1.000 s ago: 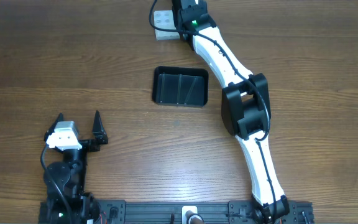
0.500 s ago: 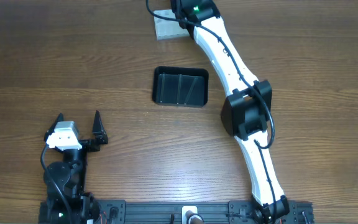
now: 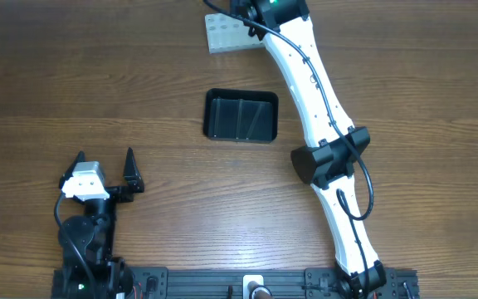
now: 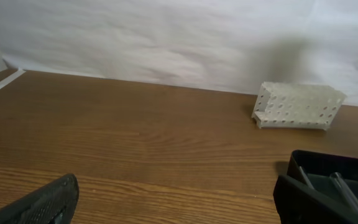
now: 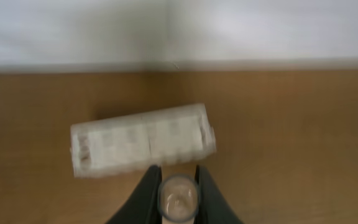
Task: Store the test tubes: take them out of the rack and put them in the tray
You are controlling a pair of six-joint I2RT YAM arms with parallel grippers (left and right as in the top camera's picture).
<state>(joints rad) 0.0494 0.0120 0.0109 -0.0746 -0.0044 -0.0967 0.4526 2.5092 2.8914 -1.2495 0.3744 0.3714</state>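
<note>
A white test tube rack [image 3: 226, 35] stands at the far middle of the table, seen as well from the left wrist [image 4: 298, 106] and from above in the right wrist view [image 5: 142, 140]. My right gripper [image 3: 251, 8] hovers above it, shut on a clear test tube [image 5: 178, 205] that hangs upright between the fingers, clear of the rack. The black tray [image 3: 241, 116] lies nearer the table's middle, with clear tubes [image 4: 344, 186] lying in it. Near the front left, my left gripper [image 3: 104, 170] stands open and holds nothing.
Bare wooden tabletop surrounds the rack and tray. A white wall [image 4: 166, 37] runs behind the table's far edge. The right arm's long white link [image 3: 309, 75] stretches over the table just right of the tray.
The right arm has stretched farther toward the far edge and risen, carrying the tube up off the rack, so more of the rack shows. The left arm is still.
</note>
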